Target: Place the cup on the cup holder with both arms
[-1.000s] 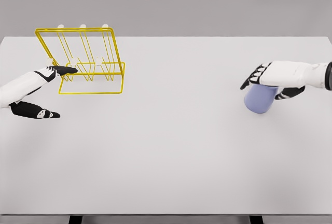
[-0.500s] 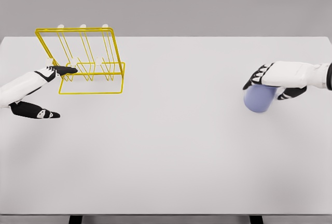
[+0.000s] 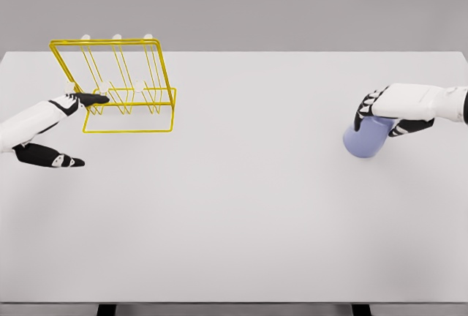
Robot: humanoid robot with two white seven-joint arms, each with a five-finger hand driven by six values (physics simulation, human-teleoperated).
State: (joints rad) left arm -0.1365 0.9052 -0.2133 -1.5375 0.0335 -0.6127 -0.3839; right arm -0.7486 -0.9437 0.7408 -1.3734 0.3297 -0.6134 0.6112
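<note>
At the counter's [image 3: 234,221] right, right hand [image 3: 391,107] grips the cup [image 3: 365,139]; left hand [image 3: 55,122], fingers spread, hovers beside the cup holder [image 3: 117,85]. Grasp done; carry and hanging remain.

We see bare table [image 3: 241,206] between the cup [image 3: 367,139] and the yellow rack [image 3: 121,85]; our left hand [image 3: 51,129] flanks the rack.

No text, label, brand, number or sign can be read on anything here.
</note>
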